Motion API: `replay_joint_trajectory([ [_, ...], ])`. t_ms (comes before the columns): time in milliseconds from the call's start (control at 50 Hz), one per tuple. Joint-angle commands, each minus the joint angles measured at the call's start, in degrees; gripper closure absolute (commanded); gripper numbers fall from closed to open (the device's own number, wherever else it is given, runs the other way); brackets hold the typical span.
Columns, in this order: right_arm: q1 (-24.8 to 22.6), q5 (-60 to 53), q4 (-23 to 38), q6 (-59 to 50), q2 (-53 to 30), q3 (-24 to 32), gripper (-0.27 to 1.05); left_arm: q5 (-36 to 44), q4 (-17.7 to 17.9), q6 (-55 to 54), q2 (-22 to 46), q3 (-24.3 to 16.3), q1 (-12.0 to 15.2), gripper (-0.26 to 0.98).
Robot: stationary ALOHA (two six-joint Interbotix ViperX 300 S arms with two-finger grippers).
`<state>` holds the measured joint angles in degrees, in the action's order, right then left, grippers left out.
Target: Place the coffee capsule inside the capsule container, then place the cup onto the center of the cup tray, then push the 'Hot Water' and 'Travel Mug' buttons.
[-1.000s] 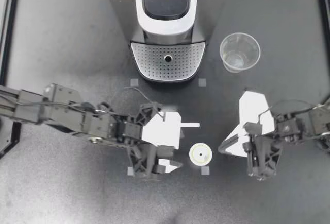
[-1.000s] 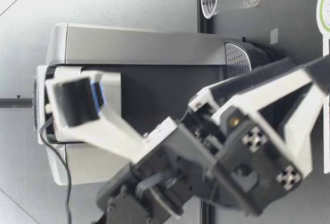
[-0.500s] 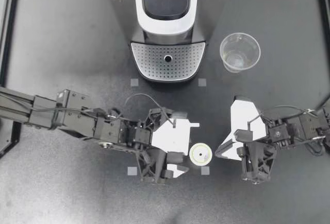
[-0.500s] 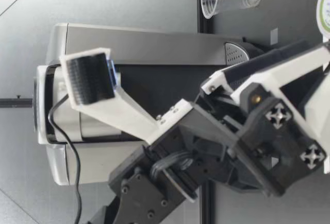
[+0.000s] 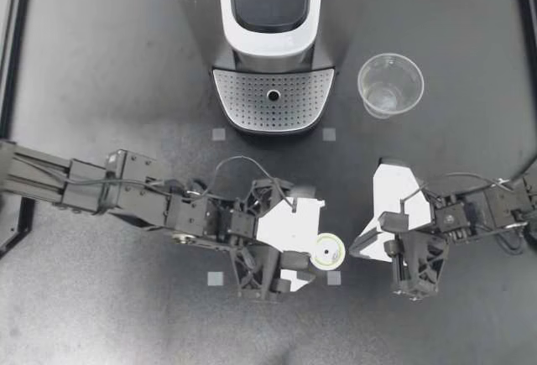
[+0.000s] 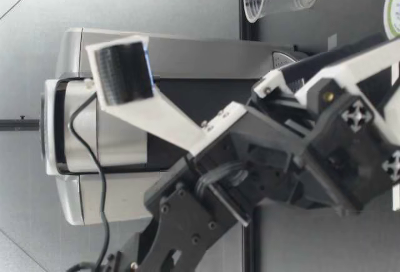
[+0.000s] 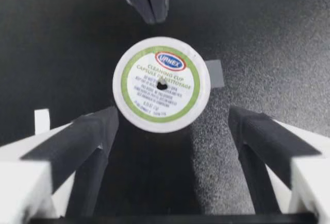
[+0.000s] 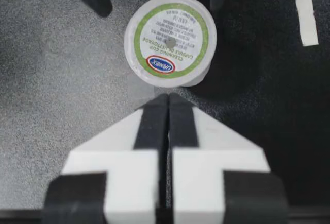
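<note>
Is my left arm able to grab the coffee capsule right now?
Probably yes: the left gripper has its open fingers either side of the coffee capsule, nothing else between; the shut right gripper sits beside it.

dark speckled table (image 5: 101, 80) before a pale grey wall (image 6: 144, 0)

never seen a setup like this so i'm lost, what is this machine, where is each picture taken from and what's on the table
These are two robot arms working at a black table. One picture looks straight down, one looks across from table height, and one comes from a camera on each arm's wrist. On the table stand a coffee machine, an empty clear cup beside it, and a small coffee capsule with a green-ringed lid. The left pincer is open, with its fingers on either side of the capsule but not gripping it. The right pincer is shut, and its tip stops just short of the capsule on the other side. Nothing is held.
</note>
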<state>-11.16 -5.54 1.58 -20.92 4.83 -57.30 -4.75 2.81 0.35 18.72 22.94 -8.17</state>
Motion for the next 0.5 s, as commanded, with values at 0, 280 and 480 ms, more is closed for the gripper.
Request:
replay_joint_trajectory([
  [0,-0.4,-0.3,0.0,0.1,0.1,1.5,0.71,0.3,-0.1,0.1,-0.8,-1.7,-0.1,-0.05],
  [280,-0.3,-0.3,0.1,0.2,-1.3,2.2,0.71,0.4,-0.2,0.2,0.3,-2.6,0.0,-0.05],
  [480,-0.3,-0.3,0.1,0.3,-1.3,2.3,0.71,0.6,-0.3,0.2,0.6,-2.8,0.2,-0.05],
])
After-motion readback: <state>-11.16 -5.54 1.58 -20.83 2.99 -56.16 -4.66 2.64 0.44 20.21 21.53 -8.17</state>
